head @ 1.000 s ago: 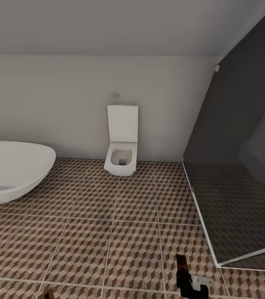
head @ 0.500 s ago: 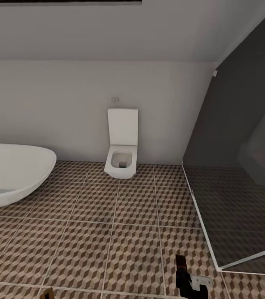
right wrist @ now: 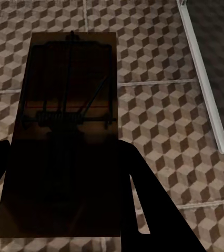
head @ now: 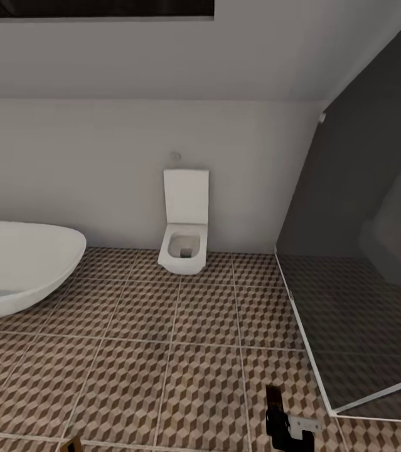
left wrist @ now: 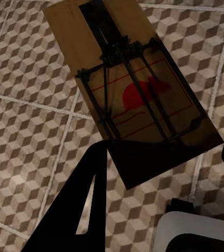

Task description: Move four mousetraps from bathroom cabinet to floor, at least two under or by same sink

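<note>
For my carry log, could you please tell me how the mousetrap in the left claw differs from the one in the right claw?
The left claw's mousetrap is lit: pale wood, red mouse mark plain. The right claw's mousetrap lies in shadow, dark brown, with just a thin red line visible. The left one sits skewed between the left claw fingers; the right one lies straight along the right claw. Both are flat wooden boards with dark wire, held above the cube-patterned floor.

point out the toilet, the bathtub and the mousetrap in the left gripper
toilet [head: 182, 246]: head view, on the bowl
bathtub [head: 24, 263]: head view, on its outer side wall
mousetrap [left wrist: 143, 100]: left wrist view, on the red mark
</note>
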Robot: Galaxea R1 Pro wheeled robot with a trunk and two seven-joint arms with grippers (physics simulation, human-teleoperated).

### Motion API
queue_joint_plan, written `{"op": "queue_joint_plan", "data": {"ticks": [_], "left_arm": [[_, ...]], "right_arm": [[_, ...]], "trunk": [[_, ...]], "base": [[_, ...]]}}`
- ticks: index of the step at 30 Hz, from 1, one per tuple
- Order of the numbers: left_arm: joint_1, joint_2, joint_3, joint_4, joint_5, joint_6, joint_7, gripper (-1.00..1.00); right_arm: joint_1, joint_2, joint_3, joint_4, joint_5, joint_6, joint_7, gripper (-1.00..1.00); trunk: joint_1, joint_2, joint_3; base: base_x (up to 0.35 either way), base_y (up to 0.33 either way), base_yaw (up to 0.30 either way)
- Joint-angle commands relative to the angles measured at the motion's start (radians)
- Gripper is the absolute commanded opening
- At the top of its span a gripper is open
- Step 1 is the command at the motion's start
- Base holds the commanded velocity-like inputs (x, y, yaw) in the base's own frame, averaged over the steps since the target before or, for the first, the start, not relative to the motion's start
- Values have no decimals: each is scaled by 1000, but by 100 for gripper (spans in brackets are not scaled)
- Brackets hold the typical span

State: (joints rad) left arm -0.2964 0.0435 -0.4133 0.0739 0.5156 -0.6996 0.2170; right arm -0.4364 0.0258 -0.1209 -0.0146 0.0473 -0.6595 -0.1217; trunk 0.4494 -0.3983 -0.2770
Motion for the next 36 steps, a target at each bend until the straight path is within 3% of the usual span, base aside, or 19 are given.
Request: {"op": "queue_joint_plan", "data": {"ticks": [1, 36], "left_arm": [[-1, -1, -8, 3, -2, -3, 9, -100], [-1, -1, -8, 3, -2, -2, 8, -100]], "right_arm": [[-1, 0, -6, 1, 3, -3, -3, -100], [-1, 0, -6, 1, 3, -3, -3, -100]], "trunk": [[1, -2, 0], [1, -2, 56]], "base": [[0, 0, 0], [0, 0, 0]]}}
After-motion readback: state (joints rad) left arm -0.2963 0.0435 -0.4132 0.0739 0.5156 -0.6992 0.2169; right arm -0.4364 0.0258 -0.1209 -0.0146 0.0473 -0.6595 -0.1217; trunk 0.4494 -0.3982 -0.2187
